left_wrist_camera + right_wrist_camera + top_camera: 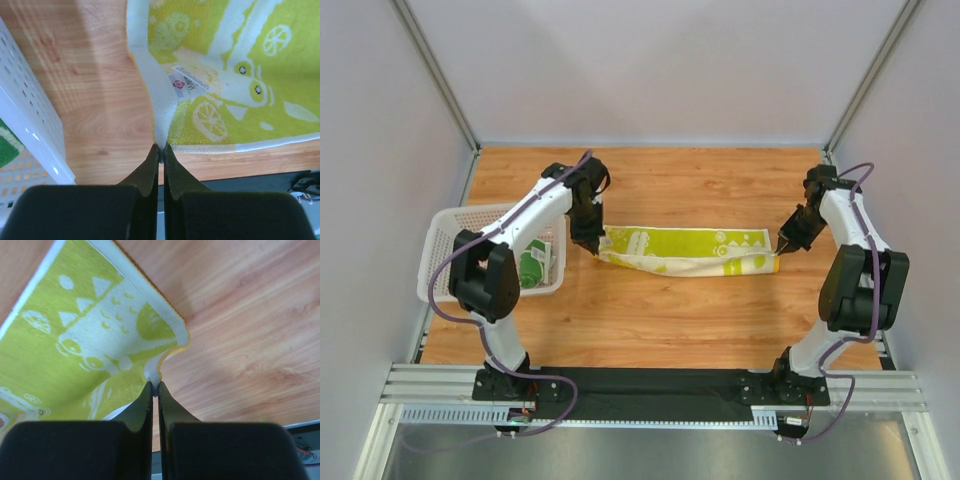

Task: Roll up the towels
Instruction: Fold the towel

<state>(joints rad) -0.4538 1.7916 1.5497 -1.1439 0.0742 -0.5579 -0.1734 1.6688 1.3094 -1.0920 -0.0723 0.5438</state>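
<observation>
I have my left gripper point(161, 150) and right gripper point(155, 387) each pinched tight on opposite ends of the lime-yellow towel point(690, 245), stretched between them.

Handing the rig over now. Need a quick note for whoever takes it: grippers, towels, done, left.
Left gripper: shut on the left end of the lime towel.
Right gripper: shut on its right end.
Lime towel: stretched out between the two along the table, not rolled.
Green towel: in the white basket, at the left of the table.
Done: green towel rolled.
Left: roll the lime towel.
</observation>
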